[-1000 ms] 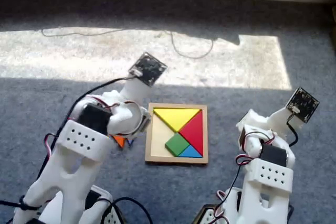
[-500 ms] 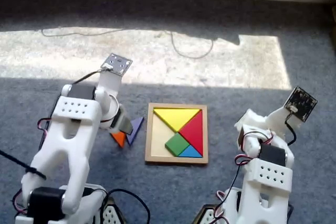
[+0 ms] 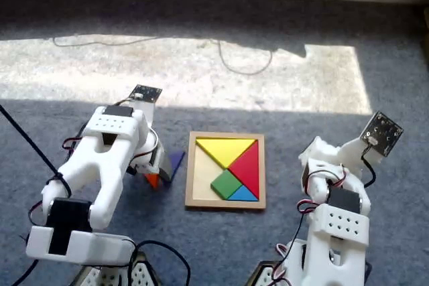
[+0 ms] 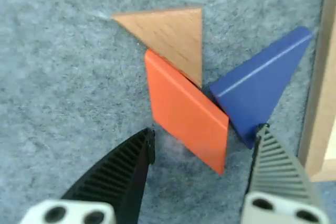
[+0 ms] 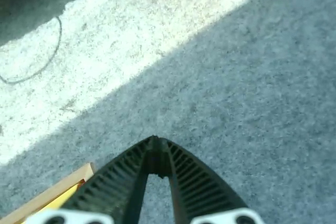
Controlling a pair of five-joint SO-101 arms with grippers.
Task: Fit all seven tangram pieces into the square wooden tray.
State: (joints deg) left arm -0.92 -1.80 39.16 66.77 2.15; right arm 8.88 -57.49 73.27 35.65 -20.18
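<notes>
The square wooden tray (image 3: 193, 192) lies between the arms and holds a yellow triangle (image 3: 224, 150), a red triangle (image 3: 249, 165), a green square (image 3: 226, 183) and a small blue triangle (image 3: 243, 194). Its left part is bare wood. Left of the tray, on the carpet, lie an orange parallelogram (image 4: 186, 111), a plain wooden triangle (image 4: 168, 35) and a dark blue triangle (image 4: 262, 85), all touching. My left gripper (image 4: 205, 135) hangs open just above the orange piece, one finger on each side of it. My right gripper (image 5: 155, 142) is shut and empty over carpet beside the tray's right side.
Grey carpet (image 3: 221, 246) covers the floor, with a sunlit band (image 3: 201, 72) beyond the tray and a thin cable (image 3: 234, 65) lying in it. The tray's edge (image 4: 320, 103) stands close to the dark blue triangle. The tray's corner (image 5: 47, 198) shows by the right gripper.
The left arm has swung away from the tray's left edge and come down over the loose pieces, with its gripper open above the orange one. The right arm has barely moved.
</notes>
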